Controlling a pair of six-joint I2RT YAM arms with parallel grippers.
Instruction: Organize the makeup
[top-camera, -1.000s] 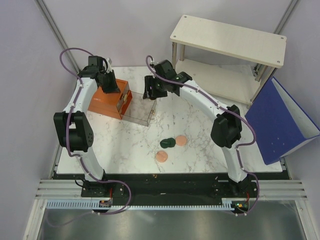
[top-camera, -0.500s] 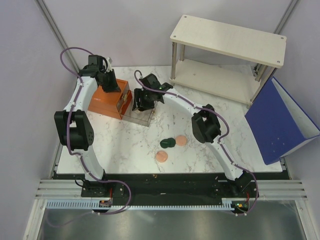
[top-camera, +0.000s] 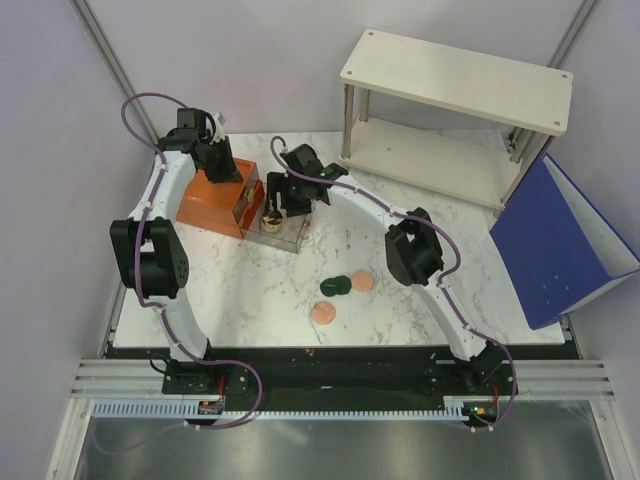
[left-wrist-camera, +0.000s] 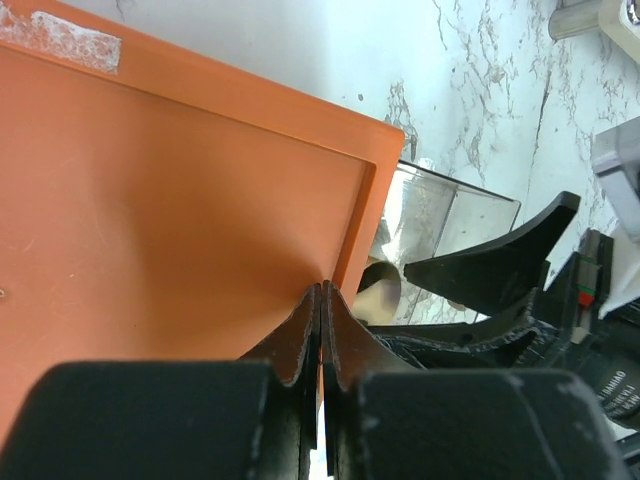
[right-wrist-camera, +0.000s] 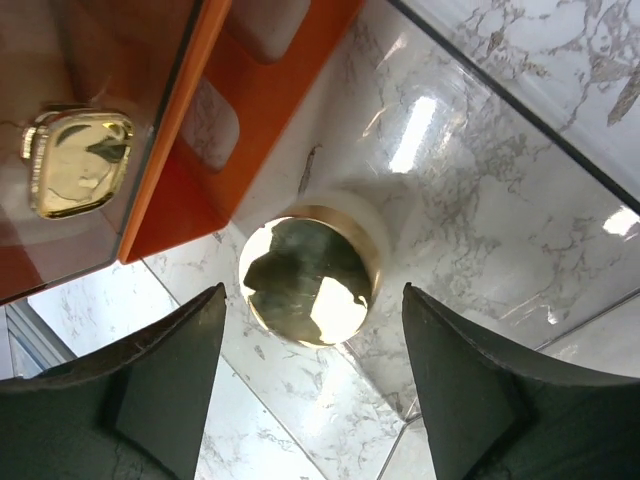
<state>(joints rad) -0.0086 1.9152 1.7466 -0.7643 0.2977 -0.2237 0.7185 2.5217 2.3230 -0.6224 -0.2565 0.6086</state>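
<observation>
Straddling the gold-lidded round jar (right-wrist-camera: 310, 275) inside the clear plastic drawer (right-wrist-camera: 480, 170), right fingers (right-wrist-camera: 165, 385) wide; bracing the orange-brown box (left-wrist-camera: 170, 210), left fingers (left-wrist-camera: 300, 340) pinched together, likely against sliding.

White arm links (top-camera: 165, 195), black joint housings (top-camera: 150, 262), looping purple cables (top-camera: 150, 97), matte black claw fingers (right-wrist-camera: 480, 390)

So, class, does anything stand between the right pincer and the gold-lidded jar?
Nothing visible does. The right pincer hangs open directly over the jar, one finger on each side, with the jar standing in the clear drawer.
</observation>
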